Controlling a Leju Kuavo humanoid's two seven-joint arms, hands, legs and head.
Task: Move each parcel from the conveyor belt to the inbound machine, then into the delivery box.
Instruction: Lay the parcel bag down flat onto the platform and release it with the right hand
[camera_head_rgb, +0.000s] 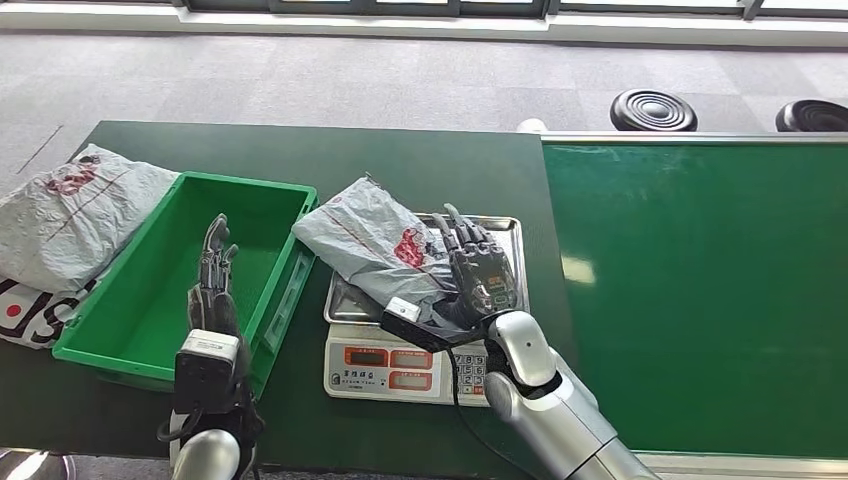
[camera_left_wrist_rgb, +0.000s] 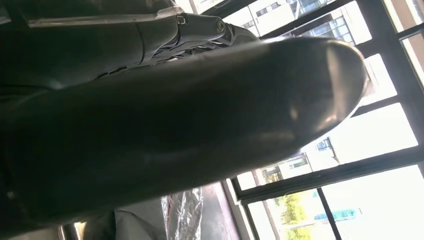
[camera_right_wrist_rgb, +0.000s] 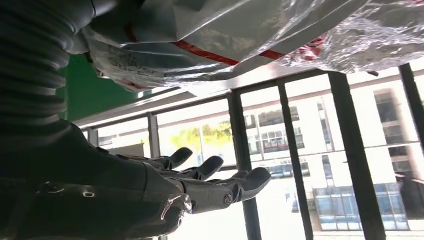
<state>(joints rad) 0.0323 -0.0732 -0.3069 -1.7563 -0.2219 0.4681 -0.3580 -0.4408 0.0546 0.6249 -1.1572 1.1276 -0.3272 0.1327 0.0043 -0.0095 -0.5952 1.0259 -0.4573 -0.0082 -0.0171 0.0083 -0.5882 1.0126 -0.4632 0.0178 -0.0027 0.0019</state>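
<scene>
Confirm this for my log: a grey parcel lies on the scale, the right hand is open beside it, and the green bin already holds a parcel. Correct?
Not quite. In the head view the green bin holds no parcel. The grey parcel does lie on the scale, with the right hand open beside it.

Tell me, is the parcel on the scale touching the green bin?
Touching. In the head view the parcel on the scale has its left corner resting over the bin rim.

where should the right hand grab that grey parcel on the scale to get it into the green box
Take the grey parcel by its near right end, coming from the right hand side: that end lies flat on the scale, while the far end overhangs toward the green box.
</scene>
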